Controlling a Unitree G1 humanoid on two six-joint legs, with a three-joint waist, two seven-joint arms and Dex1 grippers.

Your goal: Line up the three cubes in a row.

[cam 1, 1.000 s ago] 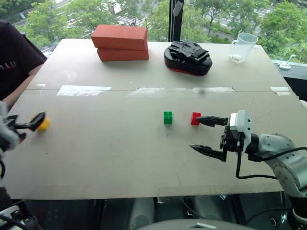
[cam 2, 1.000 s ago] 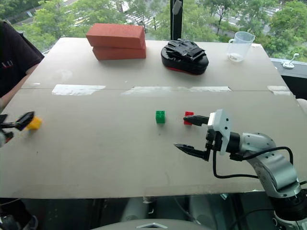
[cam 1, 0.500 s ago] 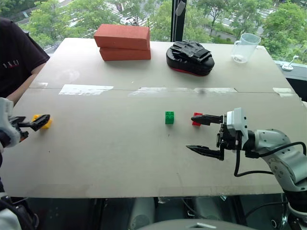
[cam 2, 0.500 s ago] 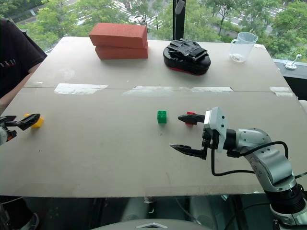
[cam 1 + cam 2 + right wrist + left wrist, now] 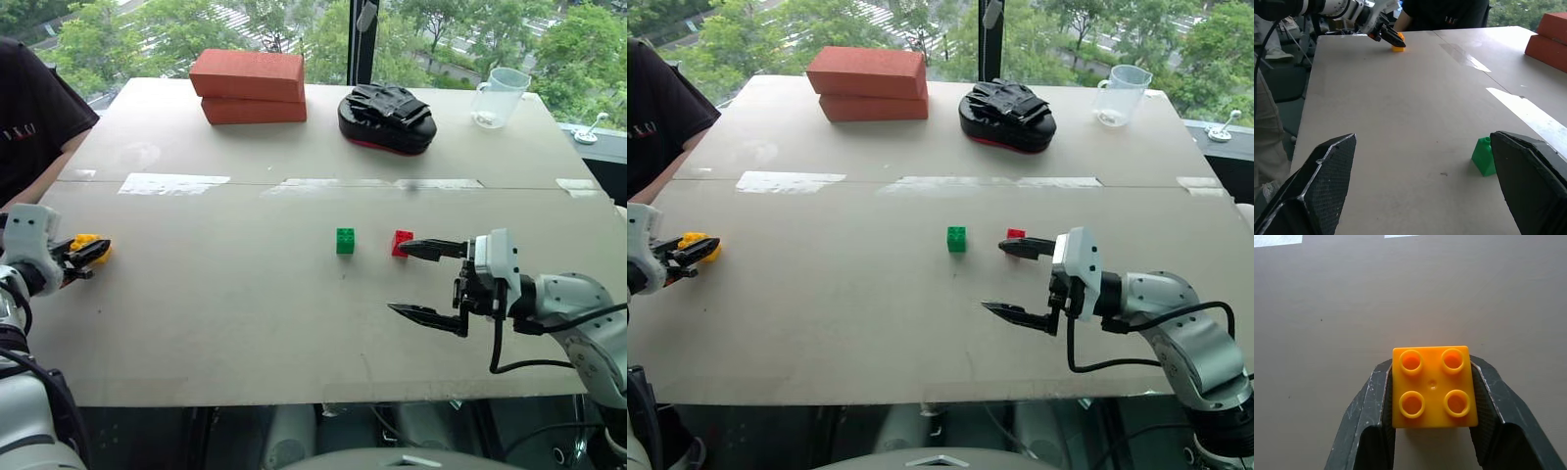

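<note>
The yellow cube (image 5: pixel 84 242) sits at the far left of the table, and my left gripper (image 5: pixel 93 255) is shut on it. In the left wrist view both black fingers (image 5: pixel 1378 401) press the sides of the yellow cube (image 5: pixel 1434 387), studs facing up. The green cube (image 5: pixel 345 241) and the red cube (image 5: pixel 401 242) stand side by side, a small gap apart, right of the table's middle. My right gripper (image 5: pixel 398 278) is open and points left, its upper fingertip just beside the red cube. The right wrist view shows the green cube (image 5: pixel 1484 156) between its wide-spread fingers.
Two stacked red-orange bricks (image 5: pixel 251 86) lie at the back left. A black padded mitt (image 5: pixel 384 117) and a clear plastic cup (image 5: pixel 498 95) are at the back right. A person in a dark shirt (image 5: pixel 29 113) sits at the table's left edge. Tape strips (image 5: pixel 171 183) cross the table.
My left gripper has moved forward and down around the yellow cube and closed on it. The right gripper has stayed open beside the red cube.
</note>
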